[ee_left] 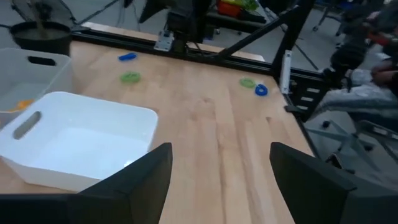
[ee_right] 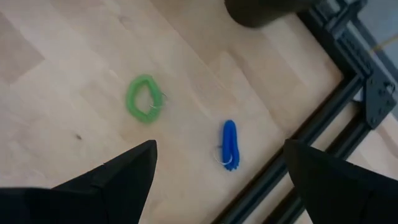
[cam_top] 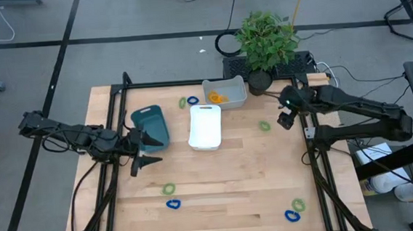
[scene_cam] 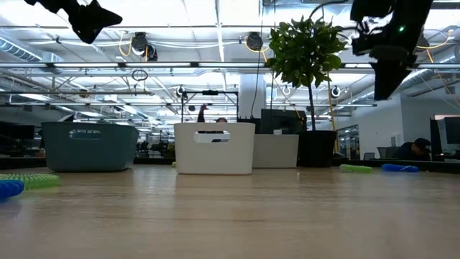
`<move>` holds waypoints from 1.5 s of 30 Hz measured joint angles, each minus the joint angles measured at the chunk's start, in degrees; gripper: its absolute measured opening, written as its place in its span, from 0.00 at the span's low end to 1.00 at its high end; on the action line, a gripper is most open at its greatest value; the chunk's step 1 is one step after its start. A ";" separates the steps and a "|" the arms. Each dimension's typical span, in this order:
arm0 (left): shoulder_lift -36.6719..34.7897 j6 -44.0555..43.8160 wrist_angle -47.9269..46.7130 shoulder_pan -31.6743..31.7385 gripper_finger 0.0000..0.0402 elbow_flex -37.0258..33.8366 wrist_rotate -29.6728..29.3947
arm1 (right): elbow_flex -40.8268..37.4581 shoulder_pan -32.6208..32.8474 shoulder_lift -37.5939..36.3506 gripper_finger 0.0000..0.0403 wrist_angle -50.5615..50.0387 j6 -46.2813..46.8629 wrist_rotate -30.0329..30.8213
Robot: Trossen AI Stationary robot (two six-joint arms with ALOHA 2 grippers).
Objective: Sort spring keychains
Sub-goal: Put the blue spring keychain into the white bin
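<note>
High view shows the sorting barely begun: only the translucent grey plastic bin at the back of the pale wooden table holds anything, a small orange-yellow coiled keychain lying on its floor. The white rectangular plastic bin in the middle looks empty, and the left wrist view confirms a bare white bottom. The teal plastic bin to its left shows nothing inside as far as can be seen, though the left arm covers part of it. Most of the small coiled plastic keychains are loose on the wood: a green one and a blue one just beside the grey bin, a green one and a blue one toward the right, a green and blue pair near the front, and another green and blue pair at the front right corner. The left gripper hangs beside the teal bin with its dark fingers spread and nothing between them. The right gripper hovers high at the right rear, fingers wide apart and empty, looking down on a green and a blue coil. By my judgement nearly all the work remains.
</note>
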 joint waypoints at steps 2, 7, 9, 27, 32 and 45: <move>0.00 -0.04 0.26 0.00 0.68 0.00 0.65 | 0.00 -3.04 1.80 0.84 0.06 -2.52 -1.56; 0.00 0.19 0.29 0.00 0.68 0.00 0.85 | -1.31 -8.56 6.85 0.84 2.91 -9.62 -4.88; 0.00 0.27 0.29 0.00 0.68 0.00 0.85 | -2.91 -10.32 8.67 0.84 5.13 -12.23 -7.63; 0.00 0.27 0.35 0.00 0.68 0.02 0.83 | -9.04 -24.65 20.43 0.84 14.51 -23.47 -12.45; 0.00 -0.03 0.45 -0.02 0.68 0.02 0.84 | -9.38 -26.78 23.27 0.84 15.14 -24.19 -13.10; 0.00 0.01 3.01 0.00 0.68 0.04 0.85 | -9.97 -28.56 31.43 0.72 16.30 -25.45 -13.87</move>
